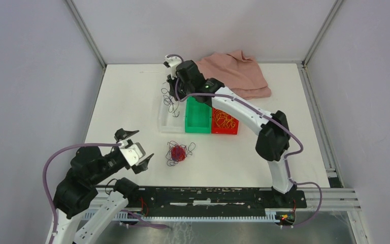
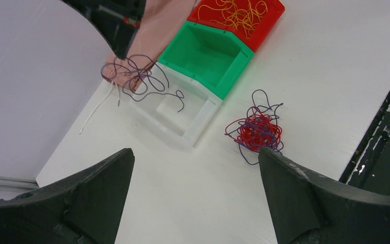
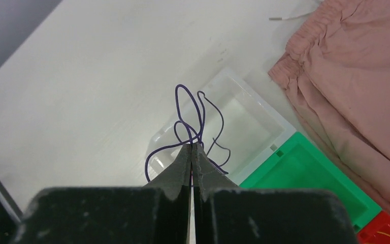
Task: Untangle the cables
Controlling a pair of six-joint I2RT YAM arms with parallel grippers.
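Observation:
My right gripper (image 1: pixel 171 85) is shut on a dark purple cable (image 3: pixel 190 117) and holds it up; the cable's loops dangle over the clear bin (image 3: pixel 264 109). It also shows in the left wrist view (image 2: pixel 139 76) and the top view (image 1: pixel 170 101). A red cable (image 1: pixel 177 151) lies balled on the table, tangled with a purple strand (image 2: pixel 256 132). A yellow cable (image 1: pixel 225 121) lies in the red bin (image 1: pixel 233 131). My left gripper (image 1: pixel 136 148) is open and empty, above the table left of the red ball (image 2: pixel 195 152).
A green bin (image 1: pixel 197 118), nothing in it, stands between the clear bin (image 1: pixel 168 122) and the red bin. A pink cloth (image 1: pixel 238 73) lies at the back; its white drawstring (image 2: pixel 99 109) trails on the table. Frame rails line the table's sides.

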